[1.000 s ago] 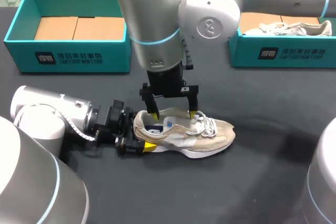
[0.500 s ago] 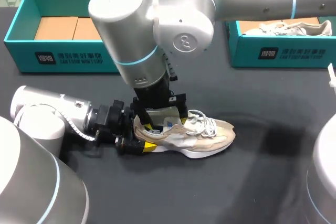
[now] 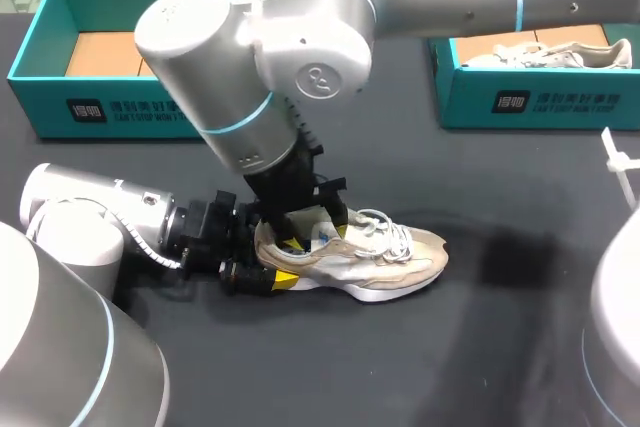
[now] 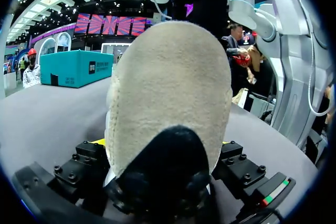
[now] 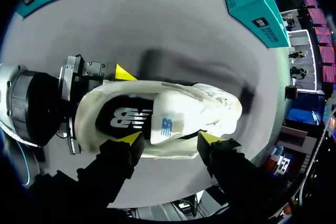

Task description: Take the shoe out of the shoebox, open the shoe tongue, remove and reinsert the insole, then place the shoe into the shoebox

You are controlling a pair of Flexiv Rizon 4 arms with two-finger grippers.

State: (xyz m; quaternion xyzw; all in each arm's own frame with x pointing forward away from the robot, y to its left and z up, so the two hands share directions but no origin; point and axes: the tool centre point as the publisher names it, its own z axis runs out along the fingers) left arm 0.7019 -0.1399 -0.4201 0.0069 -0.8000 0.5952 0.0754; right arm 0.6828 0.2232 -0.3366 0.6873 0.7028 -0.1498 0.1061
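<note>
A beige and white sneaker [image 3: 380,252] stands upright on the dark table, toe pointing right. My left gripper [image 3: 262,275] comes in low from the left and is shut on the shoe's heel [image 4: 168,93], one finger on each side. My right arm reaches across from the right, and its gripper [image 3: 305,230] is down in the shoe's opening. In the right wrist view the white tongue [image 5: 167,124] sits between the right gripper's [image 5: 170,139] yellow tips with small gaps, so it is open. The dark insole [image 5: 123,117] shows inside the shoe.
A teal shoebox [image 3: 130,97] with a bare cardboard floor stands at the back left. Another teal shoebox [image 3: 540,97] at the back right holds a second sneaker [image 3: 560,52]. Bare table lies in front of and to the right of the shoe.
My right arm swung left and tilted, lowering its gripper into the shoe's opening, and its fingers narrowed around the tongue. The left gripper and the shoe stayed put.
</note>
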